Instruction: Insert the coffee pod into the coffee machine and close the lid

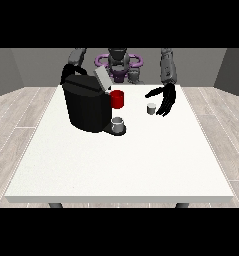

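Note:
A black coffee machine (87,106) stands on the white table (121,160) at the view's left, its grey lid (102,77) tilted up and open. A small grey coffee pod (151,108) sits on the table to the machine's right. Just right of the pod hangs the hand at the view's right (165,99), fingers spread and pointing down, thumb reaching toward the pod without touching it. The hand at the view's left (68,71) is a dark shape behind the machine's top; its fingers are hidden.
The machine's red pod holder sits under the open lid. A grey cup (118,124) rests on the machine's drip tray. The table's front half is bare white surface.

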